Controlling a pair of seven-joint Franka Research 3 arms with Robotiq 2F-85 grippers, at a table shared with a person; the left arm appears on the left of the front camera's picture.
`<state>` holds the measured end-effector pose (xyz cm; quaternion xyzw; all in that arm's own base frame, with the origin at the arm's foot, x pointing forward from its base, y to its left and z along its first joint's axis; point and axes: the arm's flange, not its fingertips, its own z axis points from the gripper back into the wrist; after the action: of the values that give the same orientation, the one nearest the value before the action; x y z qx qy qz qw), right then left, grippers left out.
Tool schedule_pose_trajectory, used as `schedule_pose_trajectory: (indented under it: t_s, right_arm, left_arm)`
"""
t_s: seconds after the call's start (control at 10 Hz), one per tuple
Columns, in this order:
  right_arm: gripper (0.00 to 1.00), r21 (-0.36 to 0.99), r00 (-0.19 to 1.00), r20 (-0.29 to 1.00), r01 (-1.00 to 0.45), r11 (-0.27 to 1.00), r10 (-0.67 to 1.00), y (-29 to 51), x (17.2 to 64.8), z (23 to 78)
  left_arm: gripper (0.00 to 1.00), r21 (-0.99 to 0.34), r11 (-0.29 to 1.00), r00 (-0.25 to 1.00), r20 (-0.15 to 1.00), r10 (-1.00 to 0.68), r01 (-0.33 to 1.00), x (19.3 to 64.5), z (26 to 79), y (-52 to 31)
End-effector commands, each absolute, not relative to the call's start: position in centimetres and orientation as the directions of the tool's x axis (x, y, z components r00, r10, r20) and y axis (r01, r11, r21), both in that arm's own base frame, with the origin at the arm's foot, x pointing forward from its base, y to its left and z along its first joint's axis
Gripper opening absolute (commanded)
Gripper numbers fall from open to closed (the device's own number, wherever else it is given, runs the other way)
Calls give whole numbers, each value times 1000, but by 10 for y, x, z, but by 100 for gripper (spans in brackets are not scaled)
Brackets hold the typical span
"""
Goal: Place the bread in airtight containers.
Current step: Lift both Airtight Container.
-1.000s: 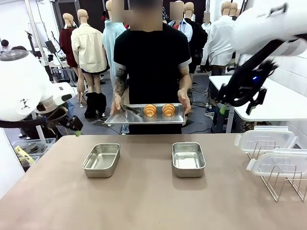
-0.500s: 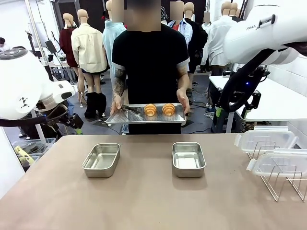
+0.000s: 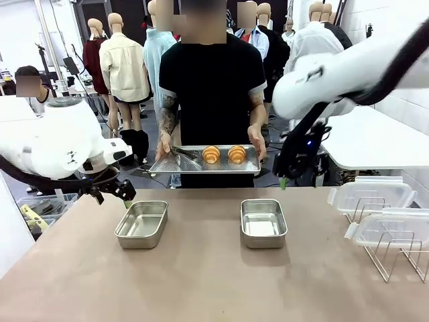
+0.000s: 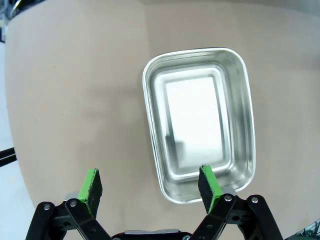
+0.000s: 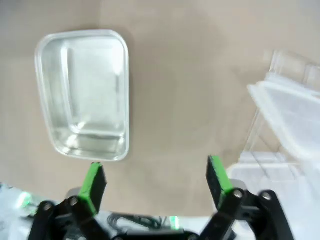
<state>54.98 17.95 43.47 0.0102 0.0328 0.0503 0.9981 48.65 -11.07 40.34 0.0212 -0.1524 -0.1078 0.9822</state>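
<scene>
1. Here, front view: a person holds a tray [image 3: 201,166] carrying the left croissant [image 3: 211,154] and right croissant [image 3: 236,153] beyond the surface [image 3: 201,282]; the left end effector [image 3: 124,193] and right end effector [image 3: 285,181] hover open and empty.
2. Left wrist view: the left end effector [image 4: 150,182] gapes at the edge of the empty left tin [image 4: 197,115].
3. Right wrist view: the right end effector [image 5: 155,174] is open beside the empty right tin [image 5: 85,90]. Advisably, pinch each croissant lightly across its middle, then lower it flat.

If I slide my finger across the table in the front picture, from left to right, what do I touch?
Left steel tin → right steel tin → clear lids at the right edge.
</scene>
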Motion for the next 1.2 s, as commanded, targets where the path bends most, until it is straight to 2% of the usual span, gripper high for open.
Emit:
schedule_pose_trajectory:
  t_s: [0.0, 0.2, 0.4, 0.7, 1.1]
  right_arm:
    - [100, -19, 989, -133, -66, 998, 63, 194, 579, 410]
    - [100, -17, 990, -140, -22, 1000, 19, 207, 590, 362]
    - [100, -32, 994, -103, -45, 998, 41, 212, 595, 341]
    - [100, -29, 994, -72, -84, 996, 82, 220, 601, 323]
    - [100, -24, 993, -91, -84, 996, 81, 219, 601, 317]
  left_arm:
    - [100, 31, 982, 946, 266, -187, 186, 499, 402, -104]
    - [100, 7, 985, 959, 225, -170, 173, 512, 384, -99]
    - [100, 2, 989, 967, 205, -148, 151, 520, 370, -99]
    - [100, 12, 989, 974, 176, -145, 145, 528, 355, -96]
    - [100, 15, 990, 980, 137, -142, 142, 532, 346, -96]
